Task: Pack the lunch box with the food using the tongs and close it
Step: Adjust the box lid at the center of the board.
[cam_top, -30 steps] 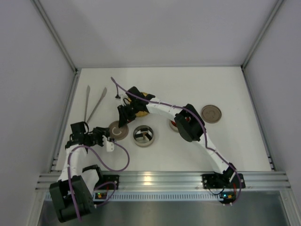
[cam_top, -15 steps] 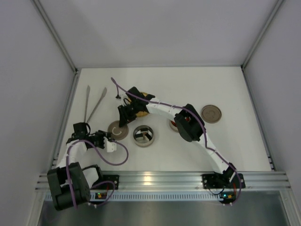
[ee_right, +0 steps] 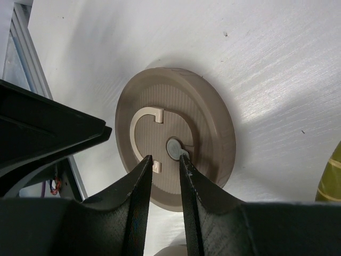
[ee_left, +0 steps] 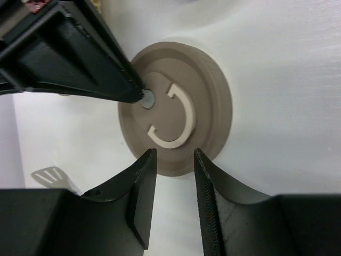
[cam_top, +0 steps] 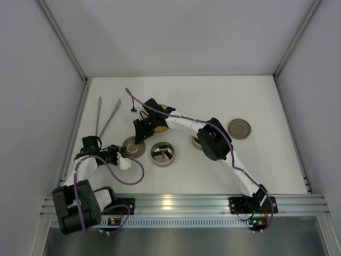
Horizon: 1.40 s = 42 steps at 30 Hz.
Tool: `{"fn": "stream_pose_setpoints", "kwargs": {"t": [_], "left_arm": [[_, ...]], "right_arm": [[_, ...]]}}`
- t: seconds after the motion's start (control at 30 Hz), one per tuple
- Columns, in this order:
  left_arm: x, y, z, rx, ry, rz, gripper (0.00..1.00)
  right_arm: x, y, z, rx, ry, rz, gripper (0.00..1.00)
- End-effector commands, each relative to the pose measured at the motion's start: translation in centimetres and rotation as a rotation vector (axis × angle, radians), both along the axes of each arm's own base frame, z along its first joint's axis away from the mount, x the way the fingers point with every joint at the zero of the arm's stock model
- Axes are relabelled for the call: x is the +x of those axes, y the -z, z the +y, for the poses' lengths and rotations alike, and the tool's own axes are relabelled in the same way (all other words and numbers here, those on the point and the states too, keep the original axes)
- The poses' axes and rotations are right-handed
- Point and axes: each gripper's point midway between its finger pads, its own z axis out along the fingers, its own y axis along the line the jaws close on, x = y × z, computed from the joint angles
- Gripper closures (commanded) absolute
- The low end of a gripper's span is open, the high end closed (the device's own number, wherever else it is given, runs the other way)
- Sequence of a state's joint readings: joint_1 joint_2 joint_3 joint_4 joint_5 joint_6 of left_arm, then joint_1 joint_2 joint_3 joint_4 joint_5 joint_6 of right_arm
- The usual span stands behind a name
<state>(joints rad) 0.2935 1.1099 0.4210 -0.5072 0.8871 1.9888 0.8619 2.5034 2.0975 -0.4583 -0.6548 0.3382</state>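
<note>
On the white table (cam_top: 213, 96) the right arm (cam_top: 213, 141) stretches across to the left of centre. There the right gripper (ee_right: 167, 158) is down on a tan round lid (ee_right: 208, 128), fingers narrowly apart with the tips at its small grey stud (ee_right: 173, 148); whether they pinch it cannot be told. The left gripper (ee_left: 174, 153) hovers at that lid's near-left edge, fingers slightly apart and empty. The round steel lunch box (cam_top: 162, 153) stands uncovered just right of the lid. The tongs (cam_top: 108, 118) lie at the far left, apart from both grippers.
</note>
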Motion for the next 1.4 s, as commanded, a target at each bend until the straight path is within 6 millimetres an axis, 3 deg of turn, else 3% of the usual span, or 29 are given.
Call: {"fn": "stream_pose_setpoints", "kwargs": {"t": [0.0,0.73,1.1,1.37], "left_arm": [[2.1,-4.2,-1.2,0.110,0.260,-0.354,0.61],[3.3,-1.3,-1.7,0.151,0.331,-0.313,0.57],[3.3,0.9,-2.0,0.267,0.442,-0.408,0.57],[4.0,-1.7,-3.1,0.255,0.449,-0.626,0.57]], "right_arm": [[0.5,1.5,-0.3,-0.054,0.009,-0.033,0.73],[0.3,2.0,-0.5,-0.069,-0.005,-0.030,0.73],[0.0,2.3,-0.5,-0.073,-0.012,-0.016,0.74],[-0.3,2.3,-0.5,-0.079,-0.021,-0.024,0.76]]}}
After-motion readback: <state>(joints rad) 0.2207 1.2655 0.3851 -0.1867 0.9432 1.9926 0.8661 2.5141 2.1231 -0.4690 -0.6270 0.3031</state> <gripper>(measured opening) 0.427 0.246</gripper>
